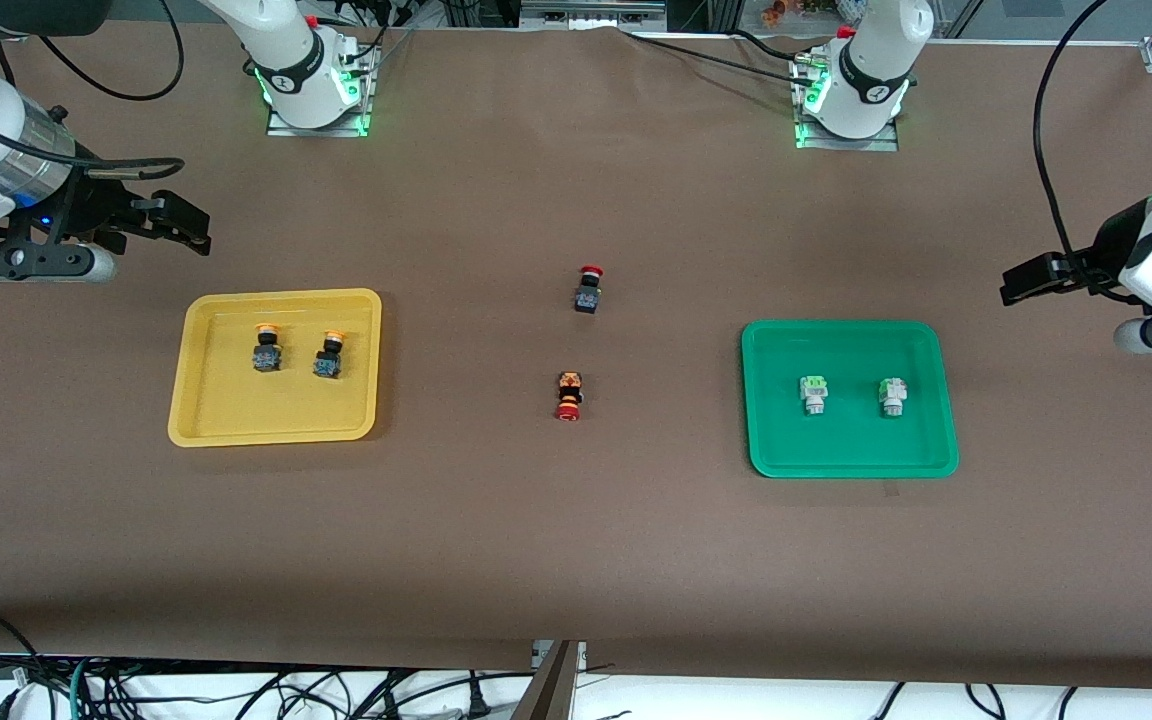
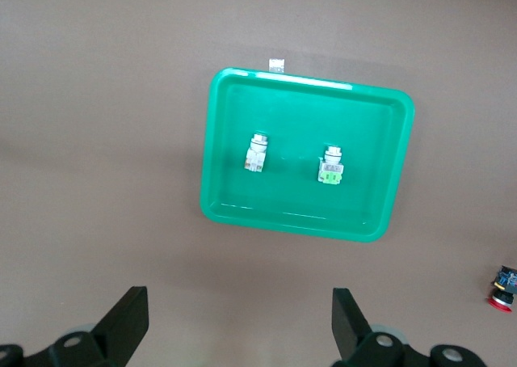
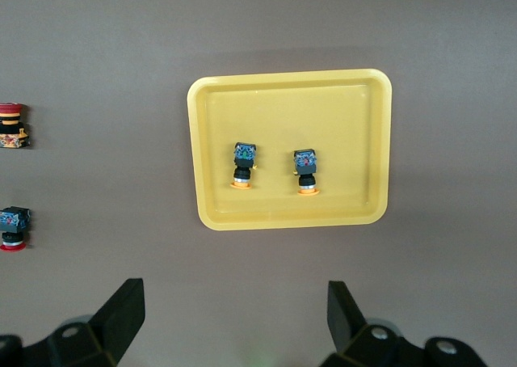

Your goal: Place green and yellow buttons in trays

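- The yellow tray (image 1: 274, 434) lies on the brown bench (image 1: 576, 560) toward the right arm's end; it is shallow, rectangular, with rounded corners and a raised rim.
- In it lie two yellow buttons (image 1: 267, 349) (image 1: 328, 356), side by side but apart, each with a dark blue-black body and an orange-yellow round cap.
- The green tray (image 1: 851, 465), of the same shape, lies toward the left arm's end.
- It holds two green buttons (image 1: 814, 393) (image 1: 893, 396), whitish bodies with light-green caps, also apart.
- Between the trays, on bare bench, are a black switch with a red cap (image 1: 589, 289) and, nearer the front camera, an orange-and-black switch with a red cap (image 1: 568, 395).
- The left tool (image 2: 240, 322) hovers off the green tray's edge, fingers spread and empty.
- The right tool (image 3: 235, 318) hovers off the yellow tray's edge, fingers likewise spread, holding nothing.
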